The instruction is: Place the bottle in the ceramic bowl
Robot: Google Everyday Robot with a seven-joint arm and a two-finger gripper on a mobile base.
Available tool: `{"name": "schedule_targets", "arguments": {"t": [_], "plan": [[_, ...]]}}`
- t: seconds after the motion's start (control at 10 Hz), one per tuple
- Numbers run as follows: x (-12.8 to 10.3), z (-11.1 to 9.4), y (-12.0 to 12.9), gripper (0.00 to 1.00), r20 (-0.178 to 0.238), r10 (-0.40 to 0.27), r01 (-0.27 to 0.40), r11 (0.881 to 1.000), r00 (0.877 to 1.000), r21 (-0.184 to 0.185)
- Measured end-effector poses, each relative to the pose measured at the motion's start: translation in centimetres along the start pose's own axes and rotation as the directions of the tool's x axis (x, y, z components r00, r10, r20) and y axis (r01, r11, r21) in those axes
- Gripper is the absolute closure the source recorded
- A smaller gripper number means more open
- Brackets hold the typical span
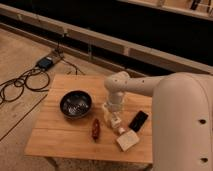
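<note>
Your gripper point(113, 111) is hovering low over the table point(60, 141), right of the bowl point(75, 104); you cannot tell its grip. The bottle point(115, 122) is lying just below it.

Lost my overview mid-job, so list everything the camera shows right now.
table: one, light wood, centre
ceramic bowl: one, dark glossy, table's left half
bottle: one, white, lying under the gripper
robot arm's wrist: one, whitish, above the gripper
reddish-brown object: one, front of bowl
black flat device: one, right of bottle
pale block: one, front right
cables: several, dark, floor at left
gripper: one, white, low over the bottle
</note>
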Motion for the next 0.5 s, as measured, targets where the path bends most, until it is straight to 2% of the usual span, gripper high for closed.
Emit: {"name": "schedule_targets", "arguments": {"t": [0.2, 0.3, 0.5], "plan": [[0.05, 0.28, -0.03, 0.58, -0.012, 0.002, -0.002, 1.0, 1.0, -0.002], [0.11, 0.28, -0.17, 0.71, -0.018, 0.007, -0.007, 1.0, 1.0, -0.002], [0.06, -0.26, -0.37, 0.9, -0.021, 0.017, -0.017, 1.0, 1.0, 0.008]]}}
